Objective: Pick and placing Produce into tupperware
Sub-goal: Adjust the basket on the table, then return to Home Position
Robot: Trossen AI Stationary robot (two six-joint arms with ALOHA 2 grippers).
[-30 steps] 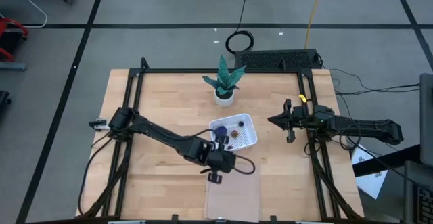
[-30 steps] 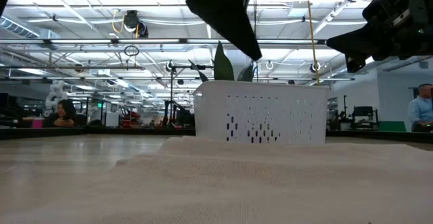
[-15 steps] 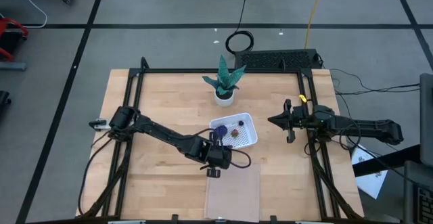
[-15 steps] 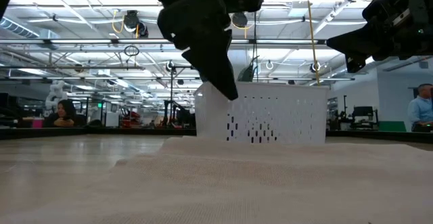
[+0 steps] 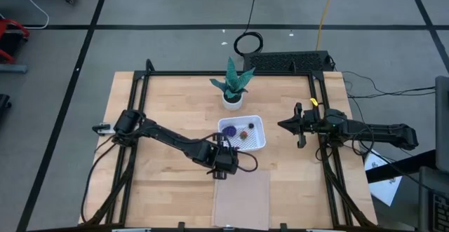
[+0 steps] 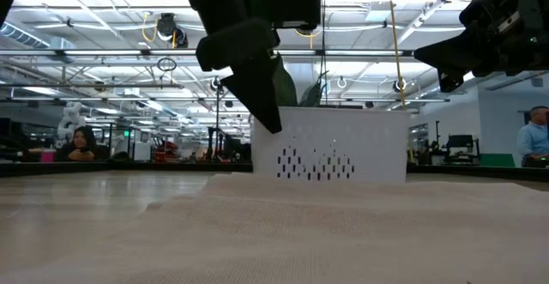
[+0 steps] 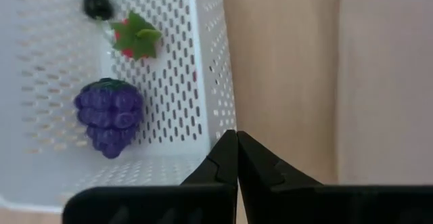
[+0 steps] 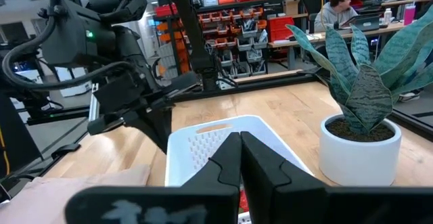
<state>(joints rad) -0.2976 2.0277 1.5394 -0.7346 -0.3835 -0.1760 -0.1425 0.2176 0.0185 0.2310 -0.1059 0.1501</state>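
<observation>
White tupperware [image 5: 243, 134]: sits near the middle of the table, at 6 o'clock from the plant in its pot [image 5: 232, 85].
Purple grapes [image 7: 108, 114]: lie inside it, by the wall nearest the left arm.
Strawberry [image 7: 134, 36]: inside too, next to the small blackish fruit [image 7: 97, 5].
Small blackish fruit: also in the tupperware — so all three pieces look to be in.
Left gripper [image 7: 236, 160]: fingers pressed tight together, holding nothing, just outside the tupperware's edge, at its 7 o'clock.
Right gripper [image 5: 283, 125]: fingers clenched and empty, waiting well off at the tupperware's 3 o'clock.
Tan sheet [image 5: 242, 198]: flat on the table at 6 o'clock from the tupperware.
Doing it well: I think the job is about done — lift the left gripper straight up, then away, so it does not bump the wall.
</observation>
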